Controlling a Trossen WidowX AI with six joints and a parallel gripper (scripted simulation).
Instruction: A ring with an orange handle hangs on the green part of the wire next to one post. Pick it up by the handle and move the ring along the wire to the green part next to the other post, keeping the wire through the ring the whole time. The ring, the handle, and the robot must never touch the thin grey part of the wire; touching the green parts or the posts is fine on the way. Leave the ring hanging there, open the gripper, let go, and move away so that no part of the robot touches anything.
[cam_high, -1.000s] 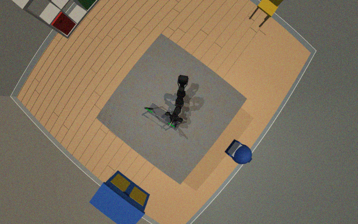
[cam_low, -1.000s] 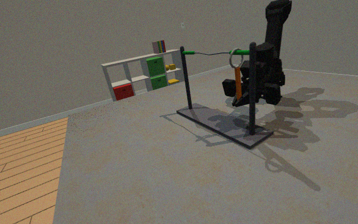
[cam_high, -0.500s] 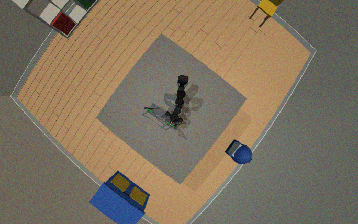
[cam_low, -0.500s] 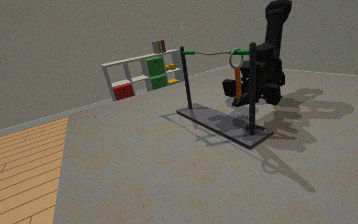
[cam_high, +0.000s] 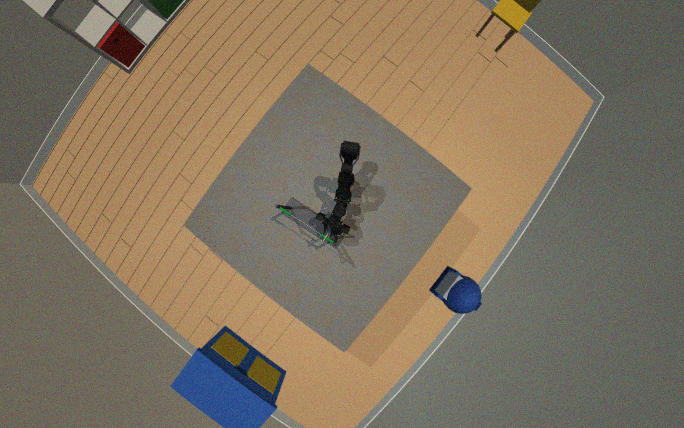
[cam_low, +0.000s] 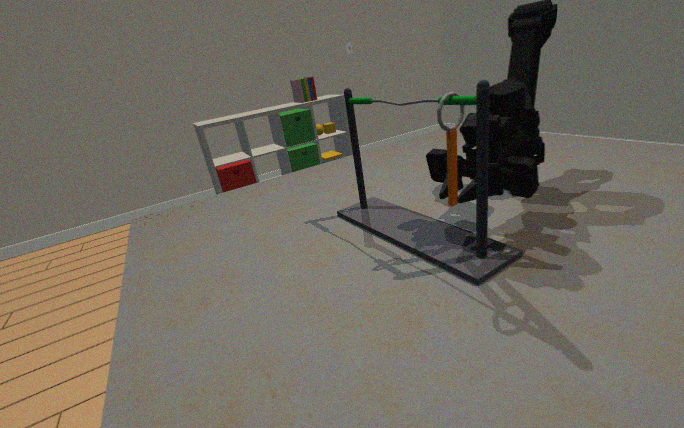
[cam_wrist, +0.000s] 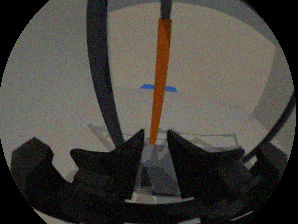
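The ring (cam_low: 439, 115) hangs around the green part (cam_low: 466, 100) (cam_high: 330, 240) beside the post (cam_low: 482, 176) (cam_wrist: 100, 65) that is nearer in the exterior view. Its orange handle (cam_low: 452, 166) (cam_wrist: 161, 60) hangs down. My gripper (cam_low: 455, 195) (cam_wrist: 155, 132) is partly open, its fingertips apart on either side of the handle's lower end, not clamped on it. Whether one fingertip brushes the handle cannot be told. The thin grey wire (cam_low: 401, 103) runs to the other green part (cam_low: 360, 100) (cam_high: 286, 210) at the far post (cam_low: 356, 151).
The posts stand on a dark base plate (cam_low: 383, 227) below the gripper. The near post is close beside my gripper, on the left in the wrist view. A shelf (cam_low: 242, 136), a blue sofa (cam_high: 216, 388) and a blue chair (cam_high: 464, 295) stand farther off.
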